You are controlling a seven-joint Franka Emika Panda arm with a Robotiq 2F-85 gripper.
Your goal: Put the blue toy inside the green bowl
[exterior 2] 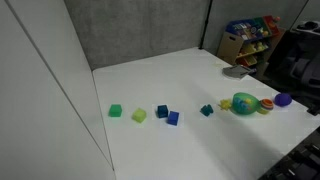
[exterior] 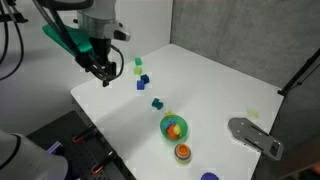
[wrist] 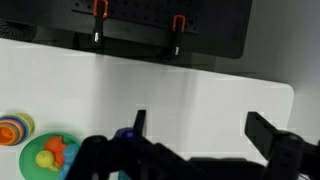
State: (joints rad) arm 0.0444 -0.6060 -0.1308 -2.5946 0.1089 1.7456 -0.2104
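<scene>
The blue toy (exterior 2: 173,118) is a tiny bright-blue block on the white table, right next to a darker blue block (exterior 2: 162,111). This pair also shows in an exterior view (exterior: 143,82). The green bowl (exterior: 173,127) stands nearer the table's front and holds small orange and yellow pieces. It also shows in an exterior view (exterior 2: 245,103) and at the wrist view's lower left (wrist: 45,157). My gripper (exterior: 103,72) hangs above the table's left corner, apart from the blocks. In the wrist view its fingers (wrist: 200,135) are spread wide with bare table between them.
A green cube (exterior 2: 115,111) and a yellow-green cube (exterior 2: 139,115) lie in the row. A teal block (exterior 2: 207,110) lies near the bowl. An orange cup (exterior: 183,151) and a purple round thing (exterior: 208,176) stand in front of the bowl. A grey flat object (exterior: 255,136) lies at the table edge.
</scene>
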